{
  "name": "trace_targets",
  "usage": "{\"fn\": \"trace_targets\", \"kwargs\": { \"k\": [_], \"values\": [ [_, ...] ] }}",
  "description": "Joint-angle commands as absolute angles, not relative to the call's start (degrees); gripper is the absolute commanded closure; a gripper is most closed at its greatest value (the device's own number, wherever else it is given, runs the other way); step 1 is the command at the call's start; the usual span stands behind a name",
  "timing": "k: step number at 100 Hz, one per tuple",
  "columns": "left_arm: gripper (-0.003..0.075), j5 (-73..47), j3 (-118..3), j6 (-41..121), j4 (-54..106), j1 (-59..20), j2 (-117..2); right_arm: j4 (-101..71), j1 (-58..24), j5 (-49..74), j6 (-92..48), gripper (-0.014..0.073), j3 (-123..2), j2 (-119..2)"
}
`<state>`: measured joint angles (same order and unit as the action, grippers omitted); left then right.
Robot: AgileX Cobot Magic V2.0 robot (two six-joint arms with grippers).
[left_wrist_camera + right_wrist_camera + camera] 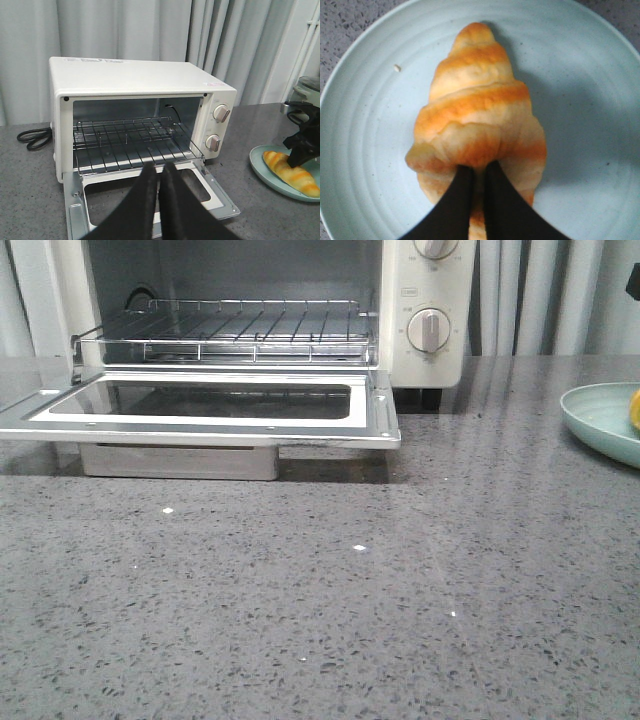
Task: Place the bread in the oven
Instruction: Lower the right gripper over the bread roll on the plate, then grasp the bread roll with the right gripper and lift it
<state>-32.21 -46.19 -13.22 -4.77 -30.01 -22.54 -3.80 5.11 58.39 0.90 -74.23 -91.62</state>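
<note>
The cream-white oven [432, 310] stands at the back left with its glass door [382, 410] folded down flat and its wire rack [240, 330] bare; it also shows in the left wrist view [130, 80]. The golden bread [475, 110] lies on a pale blue plate [580, 100] at the table's right edge [600, 415]. My right gripper [479, 167] is shut, its tips at the bread's middle, seen also from the left wrist [296, 159]. My left gripper [159, 167] is shut and empty, hovering in front of the open door.
A black power cord [32, 137] lies coiled to the left of the oven. Grey curtains hang behind. The grey speckled tabletop [330, 620] stretches in front of the oven door.
</note>
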Motion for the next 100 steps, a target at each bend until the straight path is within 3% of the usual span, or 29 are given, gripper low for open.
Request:
{"fn": "trace_targets", "kwargs": {
  "k": [1,38,62,100],
  "values": [
    [0.0742,-27.98,-48.55,-13.76,-5.53,-29.83,-21.79,-3.23,5.13,59.00,0.64,0.0667,-76.01,-89.67],
    [0.0742,-35.54,-53.72,-14.99,-9.33,-17.97,-17.36,-4.31,1.27,66.42,-1.94,0.0667,-83.44,-87.41],
    [0.0741,-35.52,-53.72,-13.36,-9.22,-11.29,-13.91,-4.31,-9.35,71.34,-3.79,0.0667,-90.89,-82.99],
    [0.0741,-40.52,-53.62,-13.36,-8.48,-10.90,-13.35,0.37,-29.99,74.68,-3.95,0.0657,-92.46,-77.58]
  ]
}}
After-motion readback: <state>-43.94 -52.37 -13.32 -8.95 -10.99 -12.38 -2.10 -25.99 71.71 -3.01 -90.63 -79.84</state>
